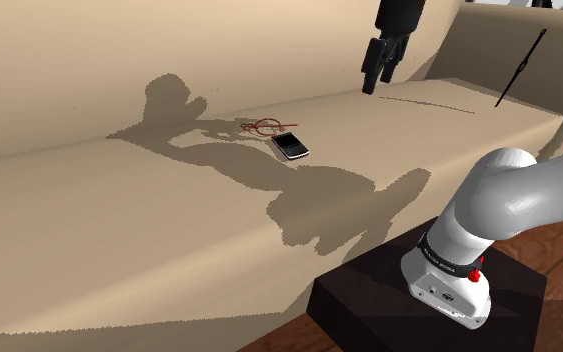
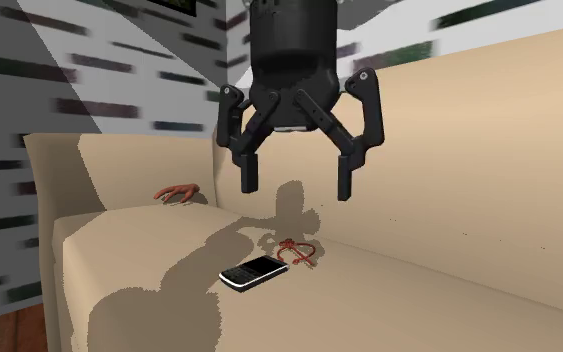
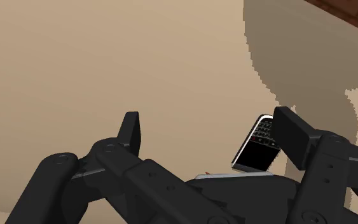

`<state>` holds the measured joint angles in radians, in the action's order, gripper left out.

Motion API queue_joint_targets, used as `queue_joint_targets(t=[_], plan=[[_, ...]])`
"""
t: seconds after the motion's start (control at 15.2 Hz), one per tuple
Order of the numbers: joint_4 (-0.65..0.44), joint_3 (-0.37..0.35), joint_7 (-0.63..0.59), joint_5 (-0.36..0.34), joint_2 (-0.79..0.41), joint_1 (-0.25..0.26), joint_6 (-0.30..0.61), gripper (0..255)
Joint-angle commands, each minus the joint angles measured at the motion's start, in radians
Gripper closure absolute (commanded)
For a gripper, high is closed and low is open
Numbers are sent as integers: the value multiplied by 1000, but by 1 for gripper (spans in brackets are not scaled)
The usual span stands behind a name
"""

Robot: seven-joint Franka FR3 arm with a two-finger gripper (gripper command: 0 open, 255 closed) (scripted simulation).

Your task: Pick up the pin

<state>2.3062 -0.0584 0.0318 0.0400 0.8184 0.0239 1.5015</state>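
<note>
The all-black two-finger gripper hangs in the air above the seat of a plain beige sofa, and its two fingers stand wide apart with nothing between them. In the shoulder view it is high up, near the sofa's backrest, well apart from the small things on the seat.

The pin is a thin reddish-brown object of bent, looped wire. It lies flat on the seat cushion, inside the shadow of the arm. Just beside it, toward the front edge of the seat, lies a black rectangular phone with a pale rim. In the second exterior view the pin is below the open fingers and the phone is a little nearer to the camera. In the wrist view the phone shows close to one fingertip.

A thin black stick leans on the sofa's arm. The white arm rises from a dark box stand.
</note>
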Motion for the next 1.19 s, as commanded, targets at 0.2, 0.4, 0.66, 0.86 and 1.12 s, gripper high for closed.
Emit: queue_joint_targets(t=[0.2,0.4,0.66,0.86,1.12], plan=[[10,-43,-50,20,-65,1,97,0],[8,-85,-101,33,-141,0,191,0],[-17,-141,-170,37,-256,-6,309,0],[-51,-182,-225,27,-352,-14,390,0],[-116,-234,-305,-6,-488,-27,483,0]])
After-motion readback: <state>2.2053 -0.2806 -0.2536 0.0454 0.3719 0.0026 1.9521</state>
